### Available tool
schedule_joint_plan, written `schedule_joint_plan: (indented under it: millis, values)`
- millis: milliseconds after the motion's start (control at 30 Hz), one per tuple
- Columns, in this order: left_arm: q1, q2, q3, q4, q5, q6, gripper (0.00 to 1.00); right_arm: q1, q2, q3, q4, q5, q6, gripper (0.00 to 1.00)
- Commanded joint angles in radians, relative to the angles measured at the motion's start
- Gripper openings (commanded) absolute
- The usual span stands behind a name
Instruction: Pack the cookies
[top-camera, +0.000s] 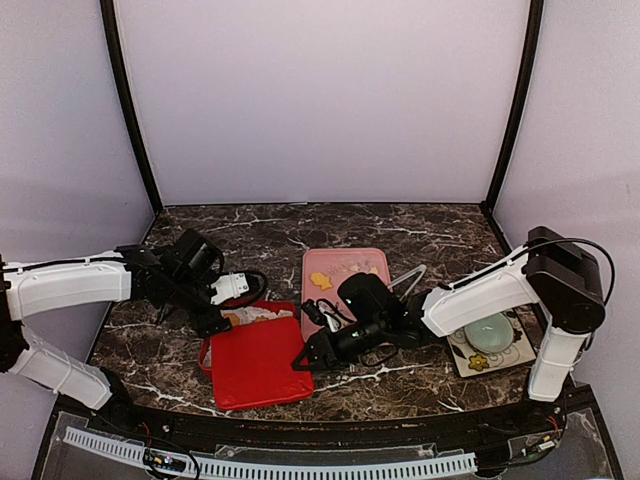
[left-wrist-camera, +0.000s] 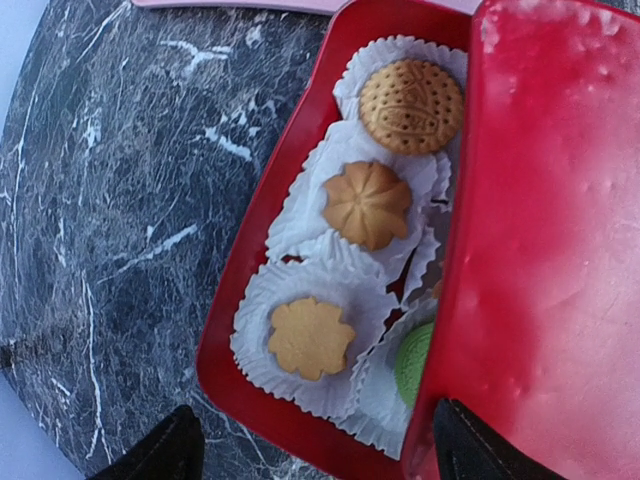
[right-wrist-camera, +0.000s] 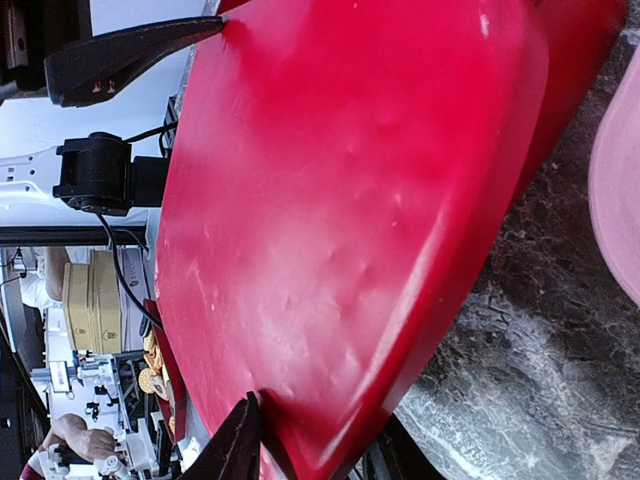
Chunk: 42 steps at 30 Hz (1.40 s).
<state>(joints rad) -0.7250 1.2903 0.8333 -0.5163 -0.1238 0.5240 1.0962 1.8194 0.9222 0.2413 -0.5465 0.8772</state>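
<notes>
Top external view first: red box (top-camera: 206, 352) sits toward the near edge of the marble tabletop (top-camera: 400, 225), left of centre, and a red lid (top-camera: 255, 365) lies over most of it. Only the far strip of the box is showing.

Left wrist camera now, and there are the cookies (left-wrist-camera: 368, 204): a golden embossed round, a ridged flower and a flat flower, each in a white paper cup (left-wrist-camera: 300, 225), lined up along the box's uncovered side. A greenish one (left-wrist-camera: 413, 360) pokes out half under the lid's edge. Whatever else is in there, the lid hides it.

Left end effector (left-wrist-camera: 318, 448) hangs released, jaws wide, one finger over bare marble and the other over the lid, gripping nothing.

Right end effector (right-wrist-camera: 315, 440) is clenched on the lid's rim, a finger above and a finger below.

Around them: a pink tray (top-camera: 345, 262) just beyond the box at mid-tabletop, a few yellow cookies (top-camera: 320, 281) on it. Near the right edge, a pale green bowl (top-camera: 490, 330) stands on a patterned plate (top-camera: 520, 352) with one yellow flower cookie (top-camera: 478, 362) beside it.
</notes>
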Motion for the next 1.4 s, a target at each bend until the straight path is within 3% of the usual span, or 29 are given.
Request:
schedule_joint_plan:
  millis: [0,133,167,333,700,1200,1367]
  values:
    - [0.059,-0.023,0.024,-0.113,0.047,0.038,0.83,0.01,0.02,0.012,0.024,0.001,0.001,0.35]
    - [0.101,-0.062,0.05,-0.164,0.142,0.038,0.86,0.013,0.029,0.036,-0.002,0.006,0.009,0.33]
    - [0.118,-0.071,0.054,-0.182,0.176,0.034,0.88,0.014,0.033,0.044,-0.021,0.214,0.102,0.23]
    - [0.161,-0.118,0.031,-0.251,0.286,0.046,0.92,0.014,0.033,0.047,-0.033,0.281,0.114,0.22]
    - [0.162,-0.128,-0.022,-0.218,0.232,0.045,0.92,0.019,0.031,0.119,-0.076,0.299,0.142,0.21]
    - [0.162,-0.107,-0.108,-0.152,0.163,0.048,0.91,0.024,0.089,0.17,-0.101,0.283,0.149,0.34]
    - [0.162,-0.115,-0.096,-0.151,0.143,0.064,0.91,0.023,0.082,0.172,-0.112,0.279,0.132,0.52]
